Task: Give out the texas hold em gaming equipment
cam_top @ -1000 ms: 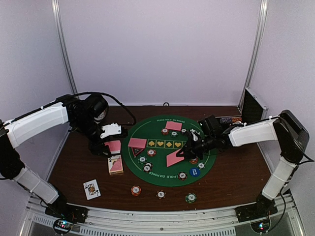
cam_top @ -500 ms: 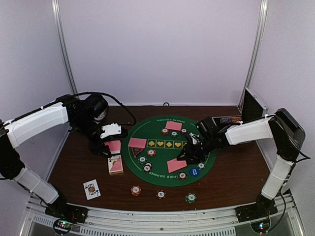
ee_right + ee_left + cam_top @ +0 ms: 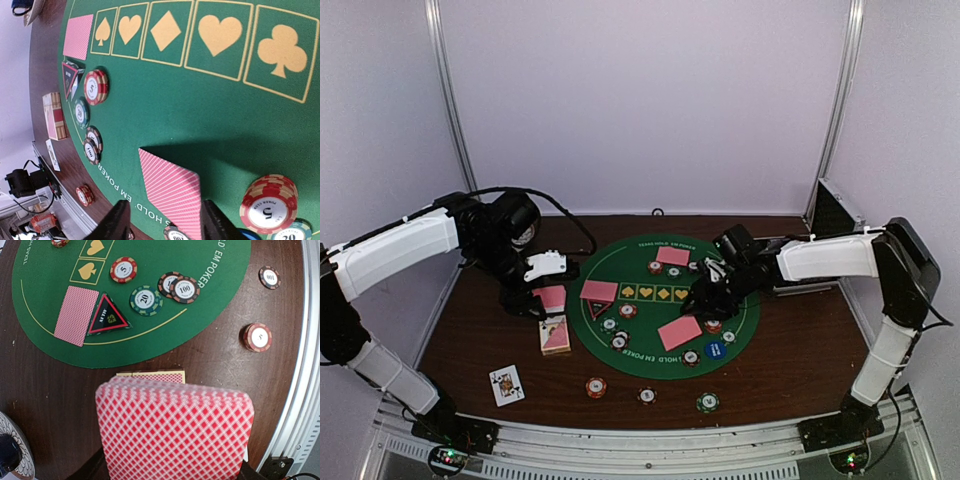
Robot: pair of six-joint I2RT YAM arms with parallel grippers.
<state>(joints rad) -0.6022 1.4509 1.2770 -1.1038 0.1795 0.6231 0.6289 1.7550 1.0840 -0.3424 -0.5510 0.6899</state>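
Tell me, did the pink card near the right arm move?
Yes. It was tipped up on edge; now the card lies flat on the green mat, shifted slightly toward the blue disc and the near edge.

The loose card (image 3: pixel 172 192) lies on the mat (image 3: pixel 200 110) between the parted jaws of the right gripper (image 3: pixel 165 225), a chip stack (image 3: pixel 269 204) just beside. Beyond the held stack of cards in the left gripper (image 3: pixel 544 298), the card box rests on the surface (image 3: pixel 50 405).

Pink-backed cards (image 3: pixel 679 332) face down on mat (image 3: pixel 620 265), held stack of cards above card box, striped chips (image 3: pixel 596 386) scattered
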